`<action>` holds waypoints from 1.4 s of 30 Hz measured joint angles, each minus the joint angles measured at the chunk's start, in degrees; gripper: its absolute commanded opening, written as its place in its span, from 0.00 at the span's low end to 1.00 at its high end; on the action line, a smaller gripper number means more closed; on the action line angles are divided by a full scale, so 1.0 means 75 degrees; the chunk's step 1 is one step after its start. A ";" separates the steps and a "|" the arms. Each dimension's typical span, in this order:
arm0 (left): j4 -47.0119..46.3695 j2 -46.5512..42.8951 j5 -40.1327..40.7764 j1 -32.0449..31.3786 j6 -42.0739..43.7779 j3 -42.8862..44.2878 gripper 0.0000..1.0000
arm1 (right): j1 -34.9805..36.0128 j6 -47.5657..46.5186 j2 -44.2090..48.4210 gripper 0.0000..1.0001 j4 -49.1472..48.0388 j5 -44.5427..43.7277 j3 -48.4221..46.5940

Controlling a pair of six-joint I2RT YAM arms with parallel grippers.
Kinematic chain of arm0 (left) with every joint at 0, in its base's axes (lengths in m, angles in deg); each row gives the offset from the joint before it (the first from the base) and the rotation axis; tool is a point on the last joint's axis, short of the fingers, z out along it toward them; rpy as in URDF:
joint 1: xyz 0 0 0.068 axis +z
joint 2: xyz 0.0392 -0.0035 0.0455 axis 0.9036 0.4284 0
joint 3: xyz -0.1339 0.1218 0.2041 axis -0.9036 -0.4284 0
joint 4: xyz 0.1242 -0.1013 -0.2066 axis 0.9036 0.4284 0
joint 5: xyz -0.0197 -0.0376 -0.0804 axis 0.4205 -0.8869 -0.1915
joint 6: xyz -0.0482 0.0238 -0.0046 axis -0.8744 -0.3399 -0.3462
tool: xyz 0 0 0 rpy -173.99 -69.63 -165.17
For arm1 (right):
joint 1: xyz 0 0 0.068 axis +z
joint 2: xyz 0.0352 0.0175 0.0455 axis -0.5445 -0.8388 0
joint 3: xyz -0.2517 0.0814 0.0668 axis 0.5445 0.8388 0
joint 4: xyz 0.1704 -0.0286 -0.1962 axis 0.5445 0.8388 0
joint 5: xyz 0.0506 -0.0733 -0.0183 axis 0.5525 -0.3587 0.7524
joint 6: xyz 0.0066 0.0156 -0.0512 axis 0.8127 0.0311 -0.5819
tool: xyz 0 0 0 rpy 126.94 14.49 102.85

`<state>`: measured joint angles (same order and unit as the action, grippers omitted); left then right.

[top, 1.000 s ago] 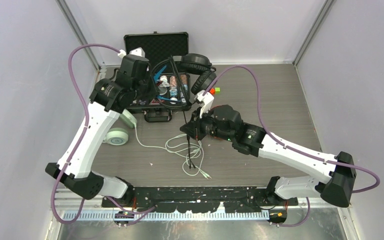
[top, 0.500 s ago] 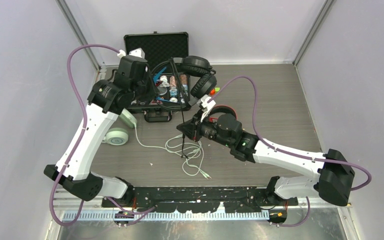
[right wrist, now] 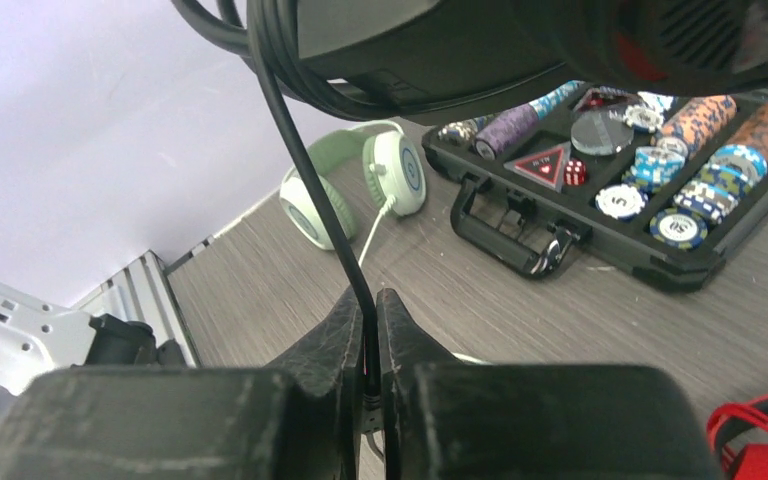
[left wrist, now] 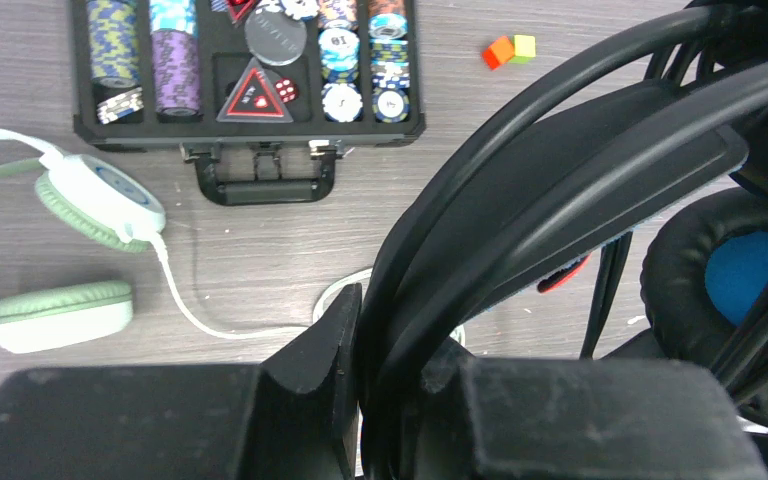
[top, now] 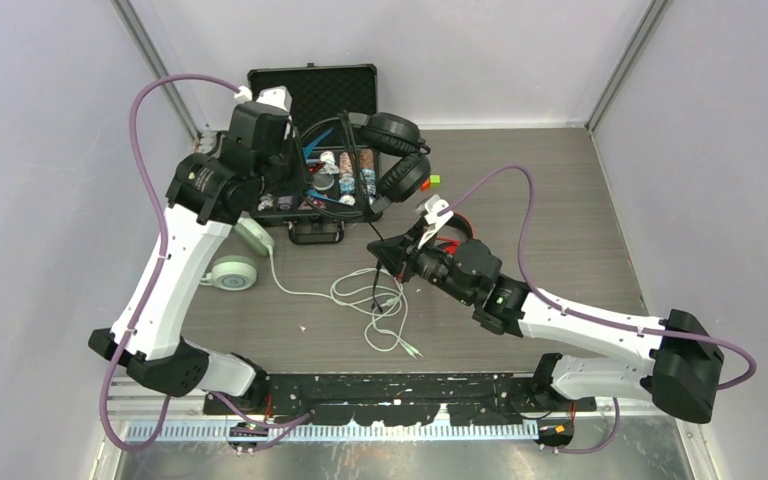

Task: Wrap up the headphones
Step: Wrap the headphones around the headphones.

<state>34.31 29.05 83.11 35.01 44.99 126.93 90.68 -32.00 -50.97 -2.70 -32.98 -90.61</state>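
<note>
- My left fingers (left wrist: pixel 325 335) clench the black over-ear headphones (left wrist: pixel 580 170) with blue inner padding, held aloft.
- My right fingers (right wrist: pixel 345 335) pinch their thin black cable (right wrist: pixel 310 170); the wrapping looks unfinished.
- The mint-green headphones (top: pixel 235 270) and red headphones (top: pixel 452 221) wait on the bench (top: pixel 560 200).

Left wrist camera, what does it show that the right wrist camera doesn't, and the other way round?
Only the left wrist view: the left gripper clamped on the black headphones at the headband, a blue-lined ear cup, and two small cubes, orange and yellow-green. Only the right wrist view: the right gripper pinching the thin black cable, plus the pale wall. Both: the black headphones, the mint-green headphones and the open poker chip case.
</note>
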 measured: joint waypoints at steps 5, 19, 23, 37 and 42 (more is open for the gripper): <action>0.0035 0.0082 -0.0370 -0.0006 -0.0079 0.0254 0.00 | 0.0015 -0.0184 0.0041 0.17 -0.0487 0.0175 0.0134; 0.0297 0.0571 -0.0379 -0.0087 -0.0201 0.0793 0.00 | 0.0015 -0.0379 -0.0353 0.41 -0.1262 0.0551 0.0181; 0.0402 0.0688 -0.0370 -0.0146 -0.0204 0.1035 0.00 | 0.0015 -0.0463 -0.0425 0.46 -0.1801 0.0749 0.0335; 0.0903 0.1058 -0.0233 -0.0361 -0.0201 0.1629 0.00 | 0.0015 -0.0833 -0.0825 0.52 -0.3112 0.0793 0.0801; 0.1043 0.1087 -0.0201 -0.0405 -0.0201 0.1728 0.00 | 0.0015 -0.0930 -0.0860 0.52 -0.3226 0.0769 0.0866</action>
<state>42.13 37.21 81.60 31.97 43.49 139.89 90.79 -38.97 -57.42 -26.90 -27.21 -84.12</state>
